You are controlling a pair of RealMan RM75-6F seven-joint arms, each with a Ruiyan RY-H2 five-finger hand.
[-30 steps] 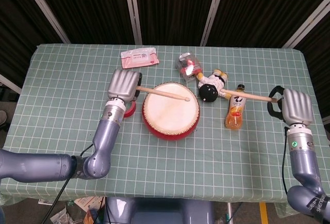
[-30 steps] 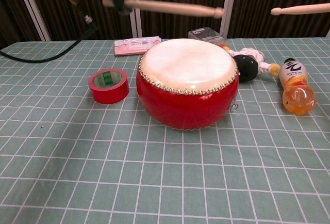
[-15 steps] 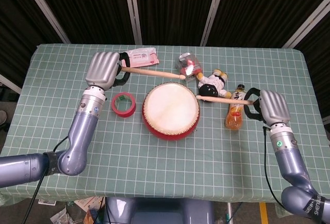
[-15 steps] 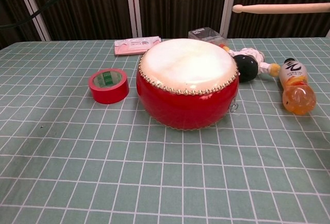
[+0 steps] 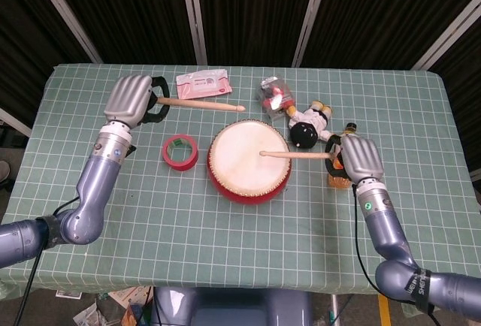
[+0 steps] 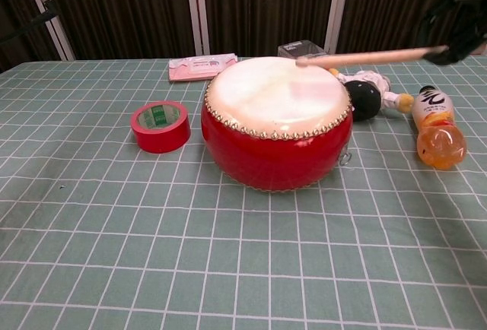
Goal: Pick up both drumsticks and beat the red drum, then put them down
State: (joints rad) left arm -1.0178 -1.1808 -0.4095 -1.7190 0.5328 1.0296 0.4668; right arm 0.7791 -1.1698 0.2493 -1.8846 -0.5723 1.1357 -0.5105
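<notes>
Gripping one drumstick (image 5: 199,104) with curled fingers, the left hand (image 5: 129,99) is hovering above the table's (image 5: 90,153) far left side, beyond the red tape roll (image 5: 180,152). At centre, the red drum (image 5: 248,162) is sitting on the checked cloth. The right hand (image 5: 359,159) is clasping the other drumstick (image 5: 294,155), its tip lying over the drumhead, beside the orange bottle (image 6: 437,128).

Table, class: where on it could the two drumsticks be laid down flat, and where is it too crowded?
Free: the wide front strip of the table before the red drum, and the far left corner beyond the red tape roll. Crowded: behind and right of the drum, with wipes pack, plastic box, doll and juice bottle.
</notes>
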